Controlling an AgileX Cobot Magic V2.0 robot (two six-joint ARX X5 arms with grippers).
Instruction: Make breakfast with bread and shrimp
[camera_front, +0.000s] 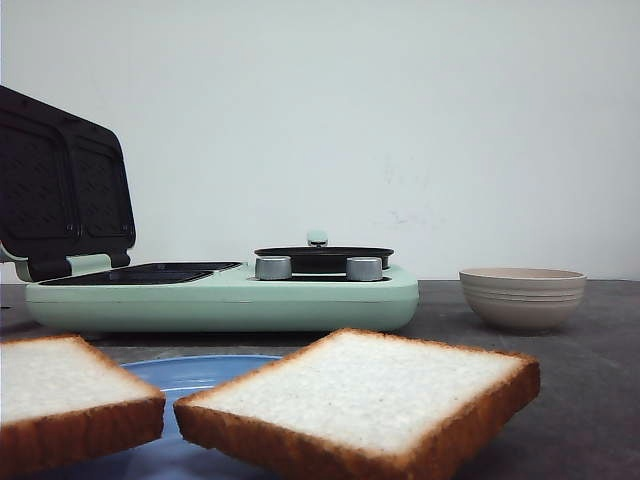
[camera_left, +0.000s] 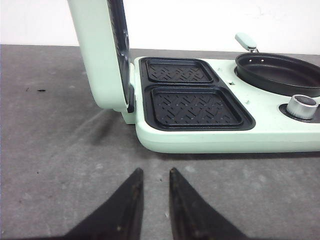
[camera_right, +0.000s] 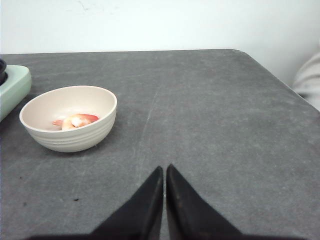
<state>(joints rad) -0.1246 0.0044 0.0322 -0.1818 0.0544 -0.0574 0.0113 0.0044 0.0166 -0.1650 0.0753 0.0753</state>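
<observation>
A dark grey table (camera_front: 600, 400) carried everything. At the near left edge sat a blue plate (camera_front: 190, 372), itself bearing the bread (camera_front: 365, 392). Farther back on the left stood a mint-green breakfast maker (camera_front: 225, 295), its lid raised at the left end. To the right of it, a little apart, a beige ribbed bowl (camera_front: 522, 297) rested directly on the tabletop, with bare surface beyond it to the right.

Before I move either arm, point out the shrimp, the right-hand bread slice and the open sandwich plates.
shrimp (camera_right: 76, 121), right wrist view, on the pink piece in the bowl.
right-hand bread slice (camera_front: 365, 385), front view, on its pale top crumb.
sandwich plates (camera_left: 195, 106), left wrist view, on the nearer plate's ribbed floor.
</observation>
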